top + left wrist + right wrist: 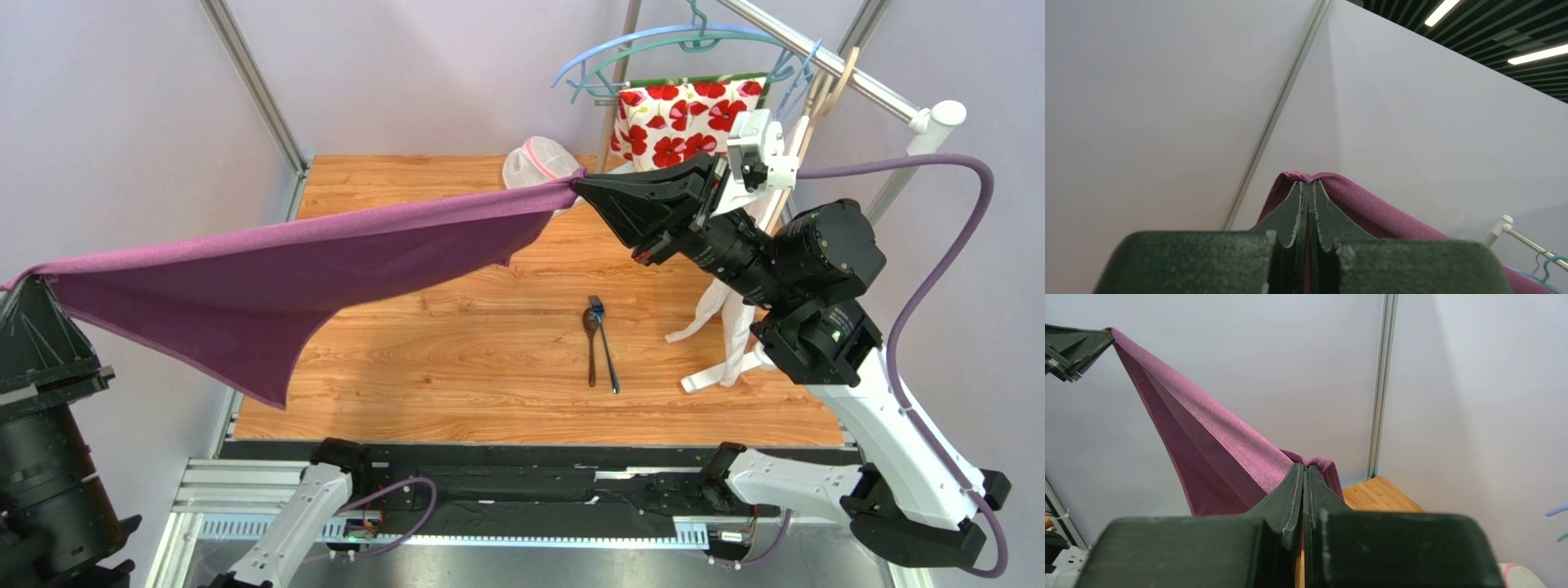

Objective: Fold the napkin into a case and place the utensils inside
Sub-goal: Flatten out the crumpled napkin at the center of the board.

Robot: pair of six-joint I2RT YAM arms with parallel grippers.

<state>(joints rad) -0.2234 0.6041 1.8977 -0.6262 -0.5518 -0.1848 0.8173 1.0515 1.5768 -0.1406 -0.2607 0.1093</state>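
The plum napkin hangs stretched in the air above the wooden table, held by two corners, its loose lower corner drooping toward the near left. My left gripper is shut on its left corner, seen as napkin draped over the left gripper. My right gripper is shut on the right corner, where the napkin runs from the right gripper up toward the other arm. The utensils, two dark slim pieces, lie side by side near the middle of the table.
A white mesh pouch with pink trim sits at the table's far edge. To its right a rack carries hangers and a white cloth with red flowers. White straps hang down by the right arm.
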